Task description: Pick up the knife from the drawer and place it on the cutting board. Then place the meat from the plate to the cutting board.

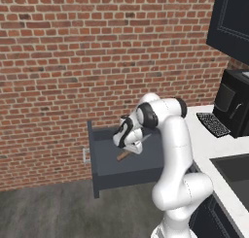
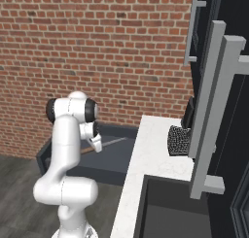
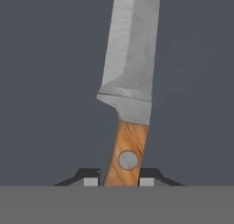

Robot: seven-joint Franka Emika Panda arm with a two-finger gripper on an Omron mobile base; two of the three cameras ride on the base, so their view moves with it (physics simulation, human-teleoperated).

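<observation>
Wooden handle of the knife (image 3: 125, 157) sits between the open fingers (image 3: 91, 178) at the hand view's bottom centre, blade lying over the floor of the drawer (image 1: 104, 157); close on it, then lift straight, keeping the blade level and clear of the drawer walls; blade tip is cut off at the top edge; cutting board, plate and meat cannot be made out.

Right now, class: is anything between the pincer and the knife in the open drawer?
Nothing visible. In the hand view the pincer is open around the knife, its fingertips on either side of the wooden handle. The knife lies over the bare drawer floor, with nothing else beside it.
</observation>
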